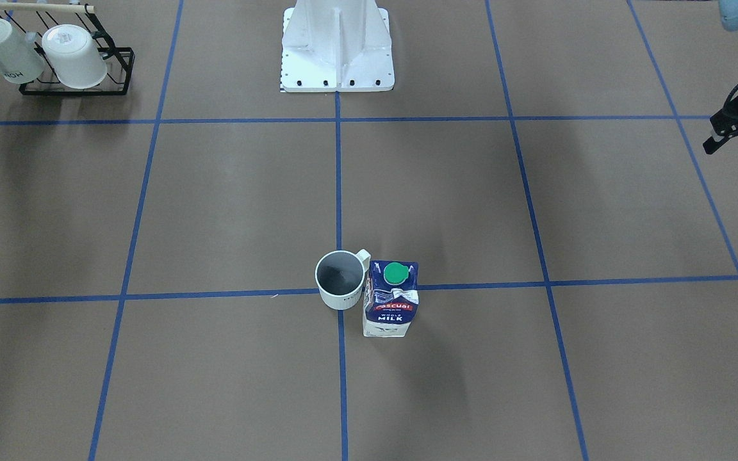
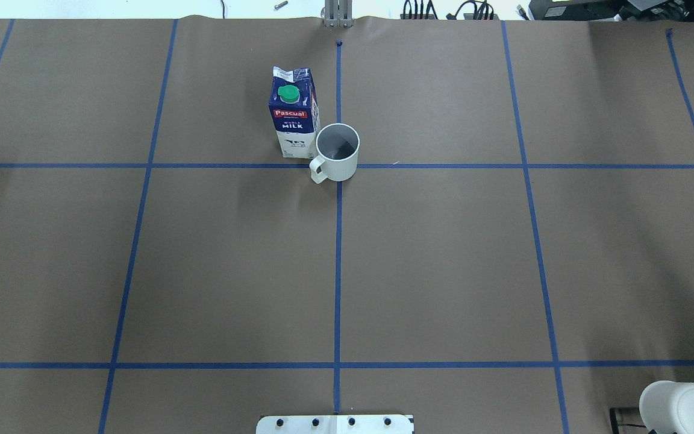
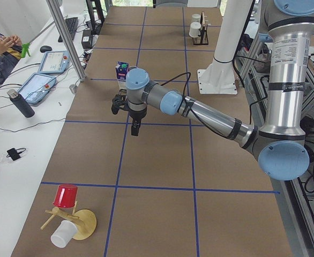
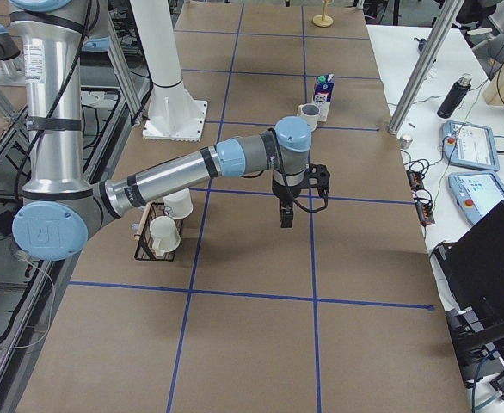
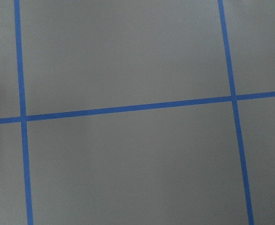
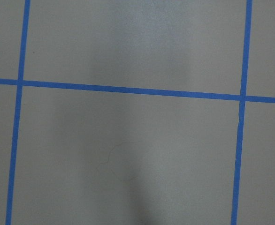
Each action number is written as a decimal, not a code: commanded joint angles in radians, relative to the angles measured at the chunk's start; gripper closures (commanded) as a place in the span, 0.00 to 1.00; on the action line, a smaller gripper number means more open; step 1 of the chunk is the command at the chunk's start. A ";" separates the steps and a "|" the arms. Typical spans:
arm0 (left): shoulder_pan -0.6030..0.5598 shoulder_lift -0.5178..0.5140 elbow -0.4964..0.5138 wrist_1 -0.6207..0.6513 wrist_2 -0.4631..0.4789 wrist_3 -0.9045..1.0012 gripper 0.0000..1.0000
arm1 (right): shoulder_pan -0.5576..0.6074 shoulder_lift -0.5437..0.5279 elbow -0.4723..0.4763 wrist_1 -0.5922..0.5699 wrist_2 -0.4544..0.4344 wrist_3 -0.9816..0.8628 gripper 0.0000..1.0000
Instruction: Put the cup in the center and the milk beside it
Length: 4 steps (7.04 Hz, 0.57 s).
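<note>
The cup (image 1: 341,280), a white mug with a dark grey inside, stands upright on the crossing of the blue tape lines; it also shows in the overhead view (image 2: 337,152). The milk (image 1: 391,299), a dark-blue and white carton with a green cap, stands upright right beside it, very close or touching (image 2: 293,114). My left gripper (image 1: 737,150) hangs high at the table's left end, far from both, fingers apart and empty, partly cut off by the frame edge. My right gripper (image 4: 286,219) hangs above the table's right part, empty. It is open.
A black wire rack (image 1: 74,86) with two all-white mugs stands at the table's right near corner. The white robot base (image 1: 337,51) is at the near edge. A wooden stand with a red and a white cup (image 3: 66,214) is at the left end.
</note>
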 commanded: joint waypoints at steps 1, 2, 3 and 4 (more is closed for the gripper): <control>0.001 -0.003 0.012 -0.003 0.002 0.003 0.02 | -0.004 0.000 0.001 0.000 -0.005 -0.005 0.00; -0.002 0.005 0.008 -0.040 0.002 -0.008 0.02 | -0.006 0.000 0.001 0.000 -0.005 0.001 0.00; -0.002 0.008 0.011 -0.055 0.000 -0.008 0.02 | -0.013 0.000 0.001 0.000 -0.004 0.004 0.00; -0.002 0.010 0.012 -0.052 0.002 -0.009 0.02 | -0.015 0.000 0.001 0.000 -0.004 0.004 0.00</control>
